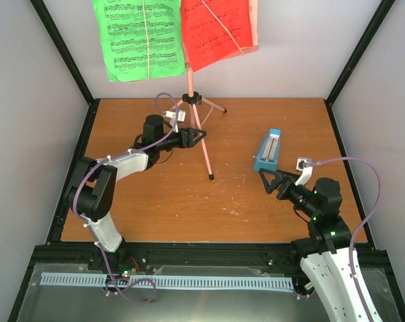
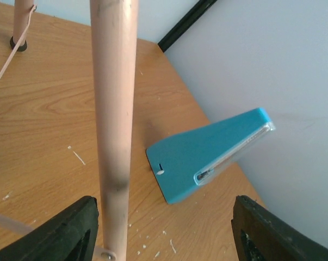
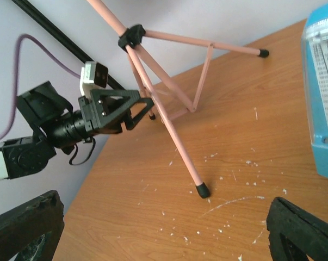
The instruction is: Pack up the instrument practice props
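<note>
Pink music stand (image 1: 205, 151) rises by the far edge of the table (image 1: 155, 201), one leg between the parted jaws of the left tool (image 1: 200, 135). The right tool (image 1: 268, 182) gapes wide beside the blue metronome (image 1: 268, 152).

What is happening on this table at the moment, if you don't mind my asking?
Two robot arms are packing up music practice props. The left arm's fingers straddle a leg of the pink music stand, open and not yet gripping. The right arm's fingers hang open beside the blue metronome standing on the table. A green page and a red page of sheet music sit on the stand's desk.
</note>
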Controlling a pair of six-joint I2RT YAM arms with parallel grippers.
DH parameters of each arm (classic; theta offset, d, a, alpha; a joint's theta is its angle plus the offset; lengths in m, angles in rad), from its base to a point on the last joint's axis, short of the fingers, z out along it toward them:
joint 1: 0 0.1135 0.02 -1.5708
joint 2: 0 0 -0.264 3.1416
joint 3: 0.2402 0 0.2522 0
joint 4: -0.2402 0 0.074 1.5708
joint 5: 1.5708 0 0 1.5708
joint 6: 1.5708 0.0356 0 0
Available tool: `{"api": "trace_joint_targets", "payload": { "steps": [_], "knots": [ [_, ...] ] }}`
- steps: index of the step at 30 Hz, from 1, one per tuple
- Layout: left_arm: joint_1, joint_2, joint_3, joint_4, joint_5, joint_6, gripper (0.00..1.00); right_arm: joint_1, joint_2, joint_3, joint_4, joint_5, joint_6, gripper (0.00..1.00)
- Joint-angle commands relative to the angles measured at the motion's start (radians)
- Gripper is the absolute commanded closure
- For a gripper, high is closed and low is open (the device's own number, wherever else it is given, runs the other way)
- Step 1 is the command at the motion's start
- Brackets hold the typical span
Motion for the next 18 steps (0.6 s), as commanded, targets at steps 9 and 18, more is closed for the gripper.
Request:
{"api": "trace_joint_targets", "payload": {
  "steps": [9, 18],
  "knots": [
    [0.002, 0.124, 0.144, 0.006, 0.019, 0.017, 0.57, -0.002, 0.053, -0.02, 0.042, -0.052, -0.004, 0.04],
    [-0.017, 0.171, 0.176, 0.008, 0.042, 0.004, 0.81, -0.002, 0.052, -0.035, 0.053, -0.061, -0.001, 0.07]
  ]
}}
